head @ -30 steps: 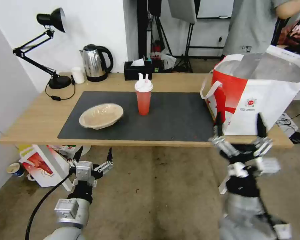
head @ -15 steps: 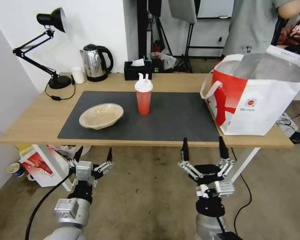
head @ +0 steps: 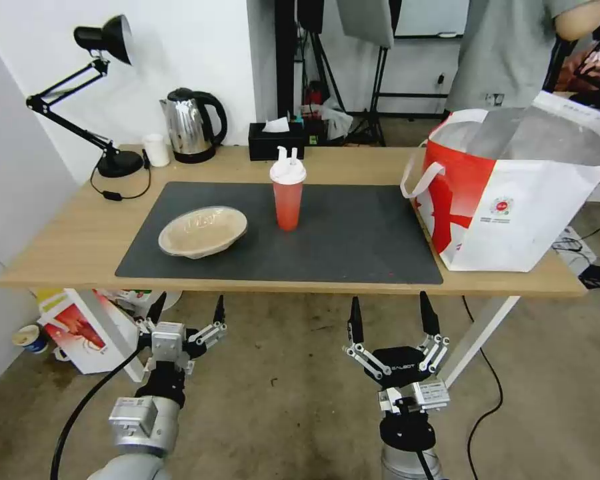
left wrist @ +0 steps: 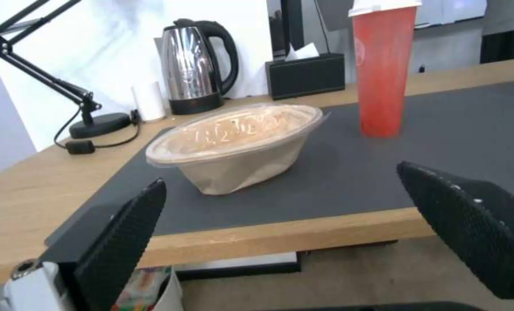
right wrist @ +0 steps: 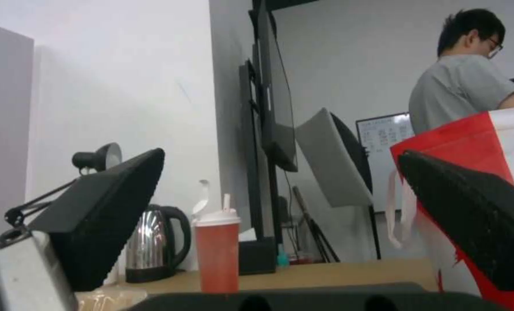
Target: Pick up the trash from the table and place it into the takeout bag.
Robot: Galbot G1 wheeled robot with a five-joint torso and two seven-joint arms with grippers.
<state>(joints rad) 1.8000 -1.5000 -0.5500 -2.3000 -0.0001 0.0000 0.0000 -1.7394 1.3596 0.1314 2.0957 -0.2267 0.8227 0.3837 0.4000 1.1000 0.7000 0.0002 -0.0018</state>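
On the dark mat of the table lies the tan oval lidded container, with the red cup and its white lid upright to its right. The takeout bag stands open at the table's right end. My left gripper hangs open below the front edge, in front of the container. Lower than the table edge, my right gripper is open near the middle, empty.
A desk lamp, a kettle, a small white cup and a black tissue box line the table's back edge. A white box with red print sits on the floor under the left end. A person in grey stands behind the bag.
My right gripper has come down from in front of the takeout bag and moved left, ending below the table's front edge. The left arm has stayed still.
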